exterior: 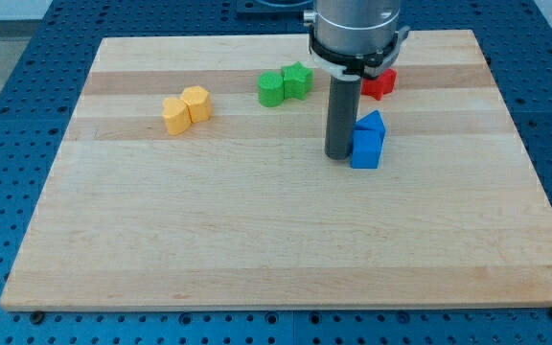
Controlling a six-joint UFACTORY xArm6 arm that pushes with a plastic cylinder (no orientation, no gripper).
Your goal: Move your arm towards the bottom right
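My tip (339, 155) rests on the wooden board (257, 240), right of centre in the upper half of the view. It touches or nearly touches the left side of a blue cube (365, 150). A second blue block (371, 124) sits just above that cube, against it. A red block (380, 83) lies further up, partly hidden behind the arm. Two green blocks (284, 84), one star-shaped, sit together up and to the left of the tip. Two yellow-orange blocks (186, 108) sit together at the view's left.
The board lies on a blue perforated table (8, 115) that shows on all sides. The arm's grey body (357, 34) comes down from the view's top.
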